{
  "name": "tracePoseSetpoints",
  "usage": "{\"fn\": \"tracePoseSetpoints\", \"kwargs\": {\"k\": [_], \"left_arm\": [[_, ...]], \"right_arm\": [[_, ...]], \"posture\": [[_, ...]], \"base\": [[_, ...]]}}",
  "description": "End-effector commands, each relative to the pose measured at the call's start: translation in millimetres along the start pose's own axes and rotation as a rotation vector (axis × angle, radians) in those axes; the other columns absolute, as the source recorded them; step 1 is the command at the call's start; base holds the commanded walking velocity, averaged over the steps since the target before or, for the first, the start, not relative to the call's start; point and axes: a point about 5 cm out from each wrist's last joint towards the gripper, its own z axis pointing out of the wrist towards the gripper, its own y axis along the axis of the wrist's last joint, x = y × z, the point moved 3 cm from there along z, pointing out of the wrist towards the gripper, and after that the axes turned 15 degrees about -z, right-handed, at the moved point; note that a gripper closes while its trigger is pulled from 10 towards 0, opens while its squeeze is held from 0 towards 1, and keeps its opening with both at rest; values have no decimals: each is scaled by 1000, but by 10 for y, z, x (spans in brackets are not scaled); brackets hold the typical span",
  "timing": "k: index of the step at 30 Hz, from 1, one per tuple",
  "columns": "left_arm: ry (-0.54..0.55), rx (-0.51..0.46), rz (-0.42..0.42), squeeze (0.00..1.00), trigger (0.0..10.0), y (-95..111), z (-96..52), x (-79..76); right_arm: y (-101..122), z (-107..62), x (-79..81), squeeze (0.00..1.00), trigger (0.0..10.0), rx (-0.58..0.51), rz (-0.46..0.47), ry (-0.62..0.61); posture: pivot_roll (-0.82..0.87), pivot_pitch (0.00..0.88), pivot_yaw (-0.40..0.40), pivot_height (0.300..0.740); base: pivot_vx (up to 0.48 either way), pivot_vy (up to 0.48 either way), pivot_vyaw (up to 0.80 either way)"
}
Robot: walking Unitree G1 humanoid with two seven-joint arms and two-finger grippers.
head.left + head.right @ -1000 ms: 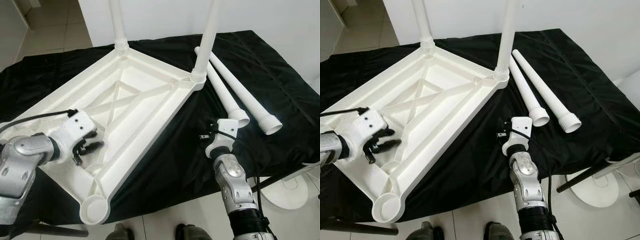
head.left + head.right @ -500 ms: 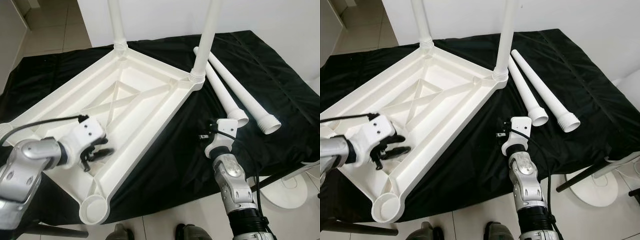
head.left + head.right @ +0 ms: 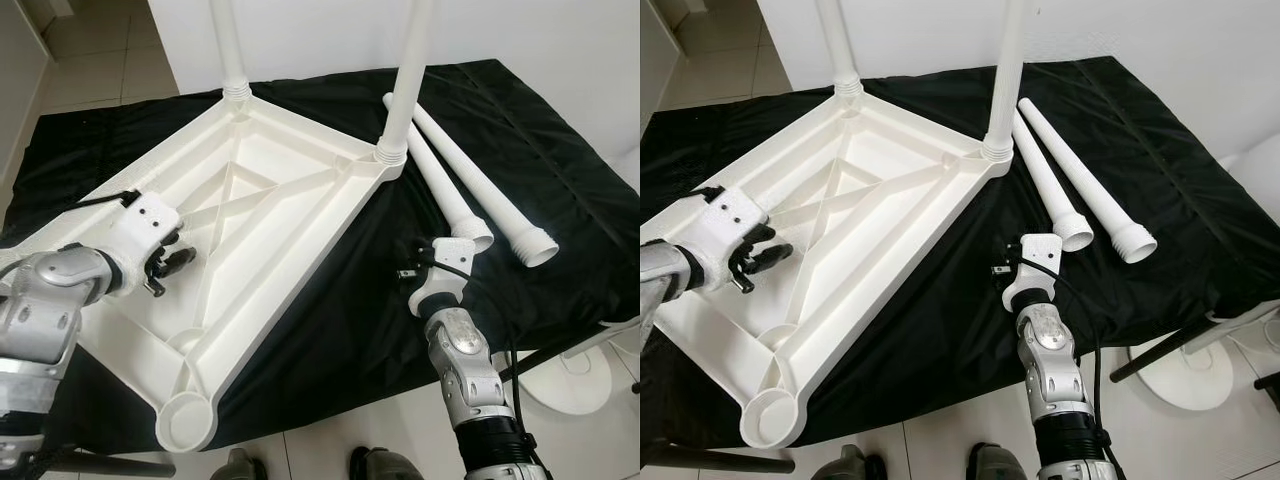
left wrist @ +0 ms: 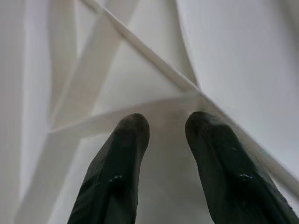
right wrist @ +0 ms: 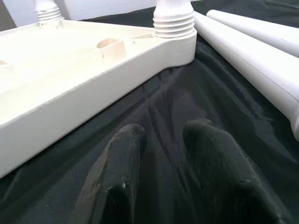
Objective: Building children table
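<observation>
The white children's tabletop (image 3: 270, 215) lies upside down on a black cloth (image 3: 340, 320). Two white legs stand screwed into its far corners (image 3: 232, 50) (image 3: 410, 70). Two loose legs (image 3: 440, 185) (image 3: 490, 190) lie on the cloth to the right. The near corner socket (image 3: 185, 425) stands bare. My left gripper (image 3: 172, 264) hovers over the ribbed inside by the left rim, open and holding nothing (image 4: 167, 123). The right gripper (image 5: 161, 135) rests low over the cloth near the front edge, open, pointing toward the corner with the right-hand standing leg (image 5: 174, 18).
The cloth-covered table ends just behind my right wrist (image 3: 450, 262). A white round stand base (image 3: 575, 380) sits on the tiled floor at the right. My feet (image 3: 240, 465) show below the front edge. A white wall stands behind.
My left gripper has drawn back from the middle ribs toward the tabletop's left rim. The right arm has stayed still.
</observation>
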Motion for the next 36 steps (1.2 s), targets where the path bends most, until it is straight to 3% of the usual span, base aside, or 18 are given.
{"fn": "tracePoseSetpoints", "kwargs": {"k": [1, 5, 7, 9, 14, 23, 28, 31, 33, 36], "left_arm": [[15, 56, 47, 0, 10000, -143, 28, -24], [-2, 78, 70, 0, 10000, -192, 41, -54], [-57, 94, 98, 0, 10000, -231, 46, -130], [-179, 99, 108, 0, 10000, -253, 29, -318], [-261, 48, 91, 0, 10000, -146, 9, -496], [-270, -26, 67, 0, 10000, 32, 73, -608], [-240, -49, 56, 0, 10000, 63, 127, -598], [-166, -80, 56, 0, 10000, 96, 160, -457], [-166, -80, 56, 0, 10000, 96, 160, -457], [-111, -212, 40, 0, 10000, 272, 72, -247]], "right_arm": [[-36, -5, 34, 0, 10000, 11, 4, 8], [-33, -4, 37, 0, 10000, 10, 4, 9], [-32, 1, 33, 0, 10000, 10, 3, 10], [-30, 11, 25, 0, 10000, 8, -1, 11], [-31, 17, 33, 0, 10000, 7, -1, 15], [-37, 8, 68, 0, 10000, 7, 1, 25], [-43, 7, 78, 0, 10000, 9, 0, 27], [-48, 7, 88, 0, 10000, 9, 0, 30], [-48, 7, 88, 0, 10000, 9, 0, 30], [-66, -4, 93, 0, 10000, 13, -2, 37]], "posture": [[-62, 103, 47, 740], [-62, 103, 47, 740], [-63, 97, 45, 740], [-62, 93, 45, 740], [-61, 86, 44, 740], [-61, 79, 49, 740], [-62, 76, 48, 740], [-59, 75, 48, 740], [-59, 75, 48, 740], [-56, 74, 48, 740]], "base": [[0, 0, 0], [0, 0, 0], [0, 0, 0], [0, 0, 0], [0, 0, 0], [0, 0, 0], [0, 0, 0], [0, 0, 0], [0, 0, 0], [0, 0, 0]]}}
